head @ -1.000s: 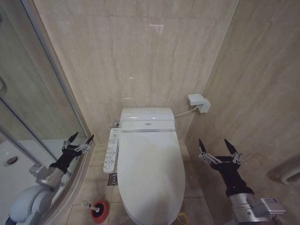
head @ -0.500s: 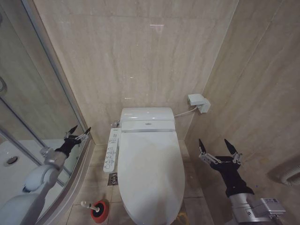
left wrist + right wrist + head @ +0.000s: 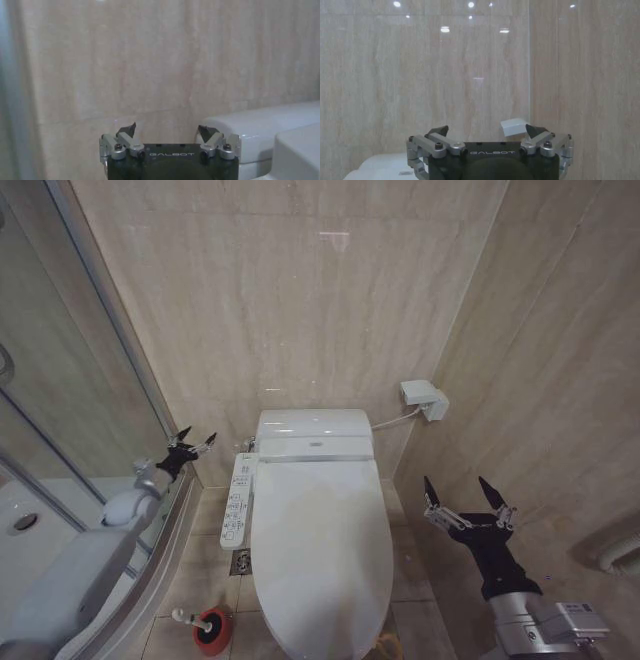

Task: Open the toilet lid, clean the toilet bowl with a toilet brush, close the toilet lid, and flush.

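The toilet lid (image 3: 320, 550) is white and glossy and lies shut, so the toilet bowl under it is hidden. A yellow strap (image 3: 388, 643) hangs at its front edge. The toilet brush (image 3: 186, 617) stands on the floor left of the toilet, its white handle sticking out of a red holder cup (image 3: 212, 627). My left gripper (image 3: 195, 442) is open in the air left of the tank, near the back wall, and holds nothing; the left wrist view has it (image 3: 167, 131) facing the tiles beside the tank (image 3: 260, 127). My right gripper (image 3: 468, 498) (image 3: 487, 131) hovers open right of the toilet.
A control panel (image 3: 238, 500) runs along the toilet's left side. The glass shower enclosure (image 3: 70, 380) and its white tray (image 3: 30, 530) close off the left. A floor drain (image 3: 240, 561) sits by the toilet. A white wall box (image 3: 423, 398) is at the back right.
My left arm has reached forward and slightly down, from beside the shower glass to near the back wall left of the tank. The right arm has stayed still.
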Motion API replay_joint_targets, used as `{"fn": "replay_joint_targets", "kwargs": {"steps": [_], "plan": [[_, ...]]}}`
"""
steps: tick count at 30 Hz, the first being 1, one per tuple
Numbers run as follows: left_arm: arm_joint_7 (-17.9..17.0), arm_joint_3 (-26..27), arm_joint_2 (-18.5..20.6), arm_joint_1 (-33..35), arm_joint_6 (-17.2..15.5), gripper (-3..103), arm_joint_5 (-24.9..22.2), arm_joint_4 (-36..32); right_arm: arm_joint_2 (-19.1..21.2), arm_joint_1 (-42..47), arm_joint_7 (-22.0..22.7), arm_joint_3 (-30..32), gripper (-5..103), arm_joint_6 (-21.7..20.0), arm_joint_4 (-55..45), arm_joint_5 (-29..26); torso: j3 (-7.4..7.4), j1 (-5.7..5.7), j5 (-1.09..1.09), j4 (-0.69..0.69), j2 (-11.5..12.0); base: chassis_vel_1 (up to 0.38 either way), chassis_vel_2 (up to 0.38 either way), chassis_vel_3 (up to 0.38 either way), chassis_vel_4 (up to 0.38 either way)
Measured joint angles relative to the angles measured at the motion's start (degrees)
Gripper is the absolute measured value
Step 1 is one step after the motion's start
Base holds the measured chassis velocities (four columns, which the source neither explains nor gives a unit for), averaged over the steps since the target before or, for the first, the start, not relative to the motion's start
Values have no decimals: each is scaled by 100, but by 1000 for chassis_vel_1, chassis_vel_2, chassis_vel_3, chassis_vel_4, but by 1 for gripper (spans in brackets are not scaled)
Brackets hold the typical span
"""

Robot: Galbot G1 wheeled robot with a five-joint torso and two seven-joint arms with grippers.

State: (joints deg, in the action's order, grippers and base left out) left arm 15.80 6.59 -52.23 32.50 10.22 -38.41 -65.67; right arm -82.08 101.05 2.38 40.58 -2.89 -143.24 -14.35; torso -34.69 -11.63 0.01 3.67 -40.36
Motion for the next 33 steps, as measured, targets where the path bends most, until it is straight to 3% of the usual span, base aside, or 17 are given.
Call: {"fn": "replay_joint_targets", "kwargs": {"steps": [7, 8, 14, 15, 22, 23, 31, 32, 33], "plan": [[261, -489, -98, -423, 276, 85, 191, 423, 0, 0, 0, 0, 100, 0, 0, 0, 0, 0, 0, 1, 0, 0, 0, 0, 0], [336, -545, -91, -469, 310, 60, 196, 482, 0, 0, 0, 0, 100, 0, 0, 0, 0, 0, -1, 0, 0, 0, 0, 0, 0], [683, -760, -79, -717, 605, 60, 289, 996, 0, 0, 0, 0, 100, 0, -1, 0, 0, 0, -1, -3, 0, 0, 0, 0, 0], [747, -762, -125, -763, 683, 33, 349, 1126, 0, 0, 0, 0, 100, 0, 0, 0, 0, 0, -1, -2, 0, 0, 0, 0, 0], [869, -753, -308, -801, 843, 33, 491, 1309, 0, 0, 0, 0, 100, 0, 0, 0, 0, 1, -1, 2, 0, 0, 0, 0, 0], [896, -752, -326, -809, 874, 6, 526, 1332, 0, 0, 0, 0, 100, 0, 0, 0, 0, 1, -1, 1, 0, 0, 0, 0, 0], [992, -738, -338, -836, 922, 6, 566, 1418, 0, 0, 0, 0, 100, 0, 0, 0, 1, 1, 0, -1, -1, -31, 36, 25, -36], [1031, -733, -337, -836, 924, 0, 563, 1433, 0, 0, 0, 0, 100, 0, 0, 0, 0, 0, 0, 0, 0, -67, 38, 44, -69], [1170, -723, -342, -836, 949, 0, 524, 1457, 0, 0, 0, 0, 100, 0, 0, 0, 0, -1, 0, -1, 0, -41, 38, 45, -69]]}}
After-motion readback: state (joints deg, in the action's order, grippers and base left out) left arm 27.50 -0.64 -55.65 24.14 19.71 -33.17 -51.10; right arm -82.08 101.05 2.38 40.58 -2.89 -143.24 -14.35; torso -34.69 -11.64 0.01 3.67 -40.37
